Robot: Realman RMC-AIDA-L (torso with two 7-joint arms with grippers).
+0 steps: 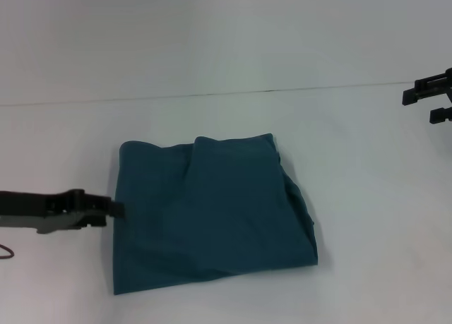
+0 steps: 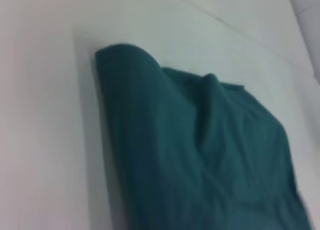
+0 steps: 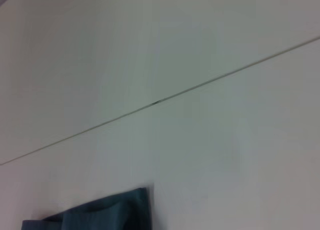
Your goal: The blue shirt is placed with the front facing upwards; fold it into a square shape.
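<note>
The blue shirt (image 1: pixel 212 214) lies folded into a rough square on the white table, with no lettering showing. A raised fold runs down from its far edge. My left gripper (image 1: pixel 116 209) reaches in low from the left, its tip right at the shirt's left edge. The left wrist view shows the shirt (image 2: pixel 200 155) close up, with a rounded folded corner. My right gripper (image 1: pixel 431 102) hangs open at the far right, well away from the cloth. A corner of the shirt (image 3: pixel 100 215) shows in the right wrist view.
The white table (image 1: pixel 367 197) stretches around the shirt on all sides. A thin dark seam (image 1: pixel 212 94) crosses the table behind the shirt and also appears as a seam line (image 3: pixel 155 102) in the right wrist view.
</note>
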